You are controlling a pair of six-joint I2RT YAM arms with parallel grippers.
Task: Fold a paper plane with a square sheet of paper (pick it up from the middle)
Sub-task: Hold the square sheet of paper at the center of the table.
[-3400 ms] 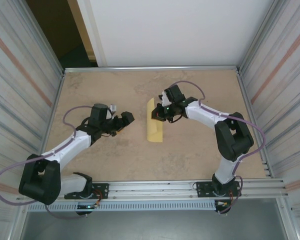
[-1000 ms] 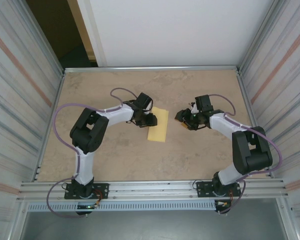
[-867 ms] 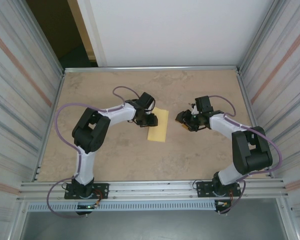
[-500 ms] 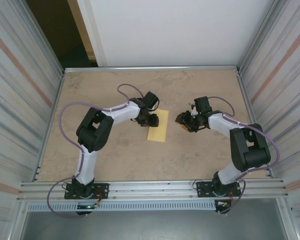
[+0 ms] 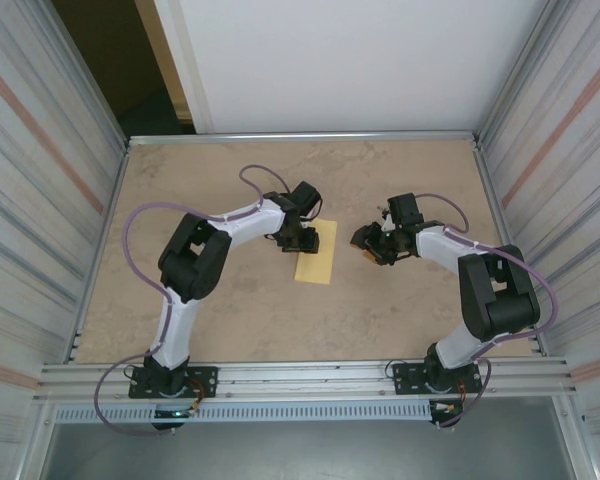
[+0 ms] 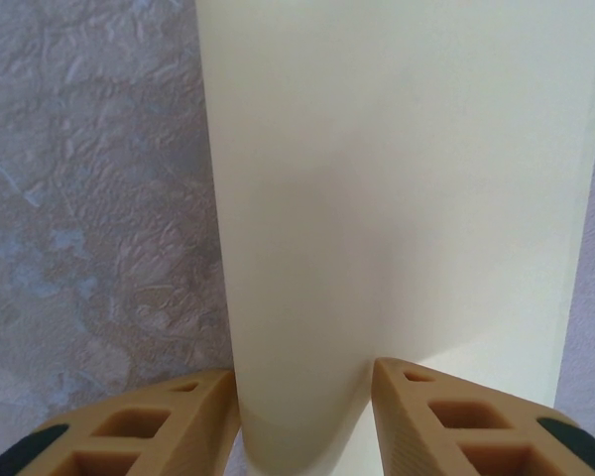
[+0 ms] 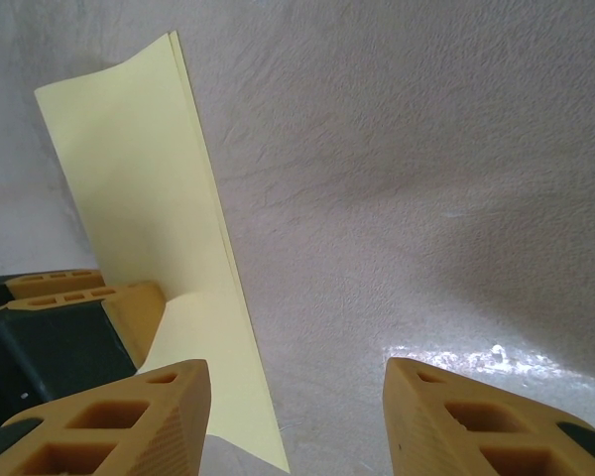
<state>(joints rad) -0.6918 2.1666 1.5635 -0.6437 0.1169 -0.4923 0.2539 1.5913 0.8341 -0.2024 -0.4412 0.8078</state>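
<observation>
Left tool resting part open on paper at its 9 o'clock edge; right tool at paper's 3 o'clock, near but apart, fingers spread; paper lies on surface.

Beige mottled table, looks grey and crinkly up close. Metal strip along its far edge, aluminium rail along the near edge. White wall panel behind, dark doorway far left. Ribbed metal side walls left and right, each with an orange stripe.
</observation>
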